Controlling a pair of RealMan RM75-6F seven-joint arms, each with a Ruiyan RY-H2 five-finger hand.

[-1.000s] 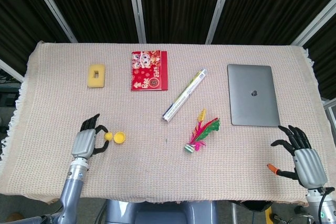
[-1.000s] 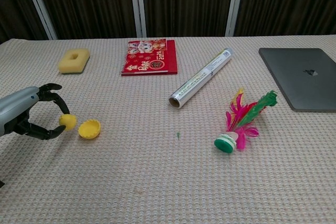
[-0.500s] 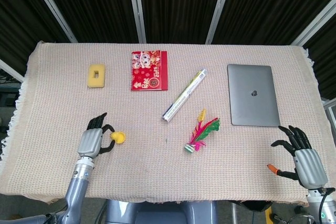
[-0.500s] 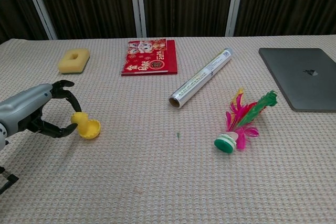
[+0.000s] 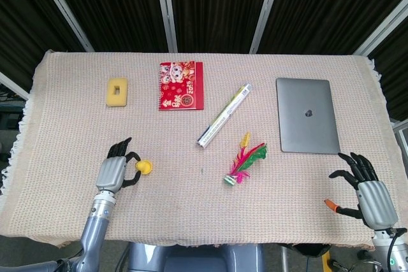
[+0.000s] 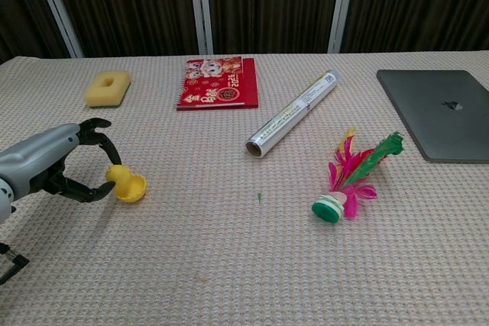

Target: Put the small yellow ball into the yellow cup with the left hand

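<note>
Two yellow things meet: my left hand (image 6: pixel 46 167) pinches the ball (image 6: pixel 115 174) at the cup (image 6: pixel 131 187) rim. Sponge (image 6: pixel 107 88), notebook (image 6: pixel 218 82), roll (image 6: pixel 292 112) lie well apart. Right hand (image 5: pixel 368 190) rests spread, holding nothing.

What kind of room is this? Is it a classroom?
More likely a robot test room. A table under a woven cloth holds unrelated items: a laptop, a feather shuttlecock and a sponge. A left robot hand holds a ball at a cup.
</note>
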